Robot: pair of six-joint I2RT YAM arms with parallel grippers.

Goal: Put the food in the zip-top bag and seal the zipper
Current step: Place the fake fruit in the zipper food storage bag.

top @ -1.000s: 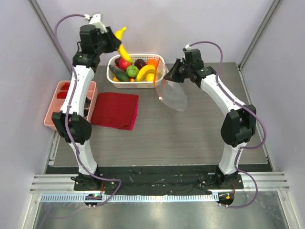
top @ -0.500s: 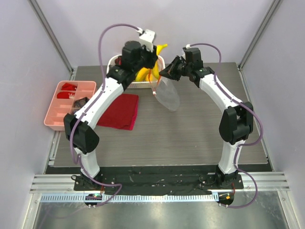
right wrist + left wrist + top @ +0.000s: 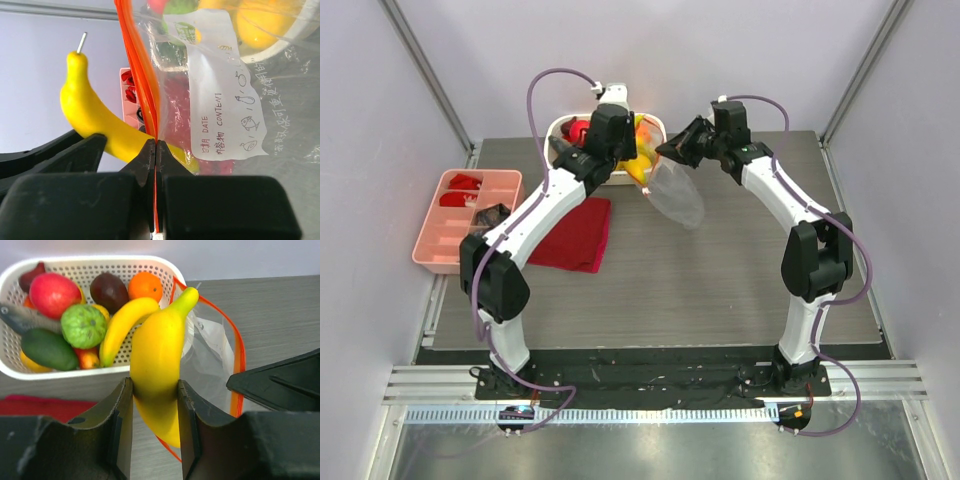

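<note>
The yellow toy banana (image 3: 155,365) hangs at the mouth of the clear crinkly zip-top bag (image 3: 212,360), clamped across its middle by the left gripper (image 3: 154,390), stem end up and lower end down by the bag's rim. The orange-red zipper strip (image 3: 137,75) is spread into an open loop on the left wrist view. From there I can't quite tell whether the banana's tip has crossed inside that loop or only sits in front of it. The right gripper (image 3: 156,150) is closed tight on the strip and holds the bag up off the grey table (image 3: 720,290), with the white label side hanging down. The bag looks empty to me, since the colours showing through the plastic seem to belong to things behind it. So I'd say the job is barely begun, with the first piece about to go in, nothing packed and the zipper unsealed. The rest of the food sits just beyond in the white slotted plastic basket (image 3: 165,262): a red apple (image 3: 52,292), a green round piece (image 3: 83,326), an orange (image 3: 145,286), a second banana (image 3: 122,322) and some darker pieces. Off to the left lie a folded dark red cloth (image 3: 570,232) and a pink compartment tray (image 3: 460,215), apart from all this.
</note>
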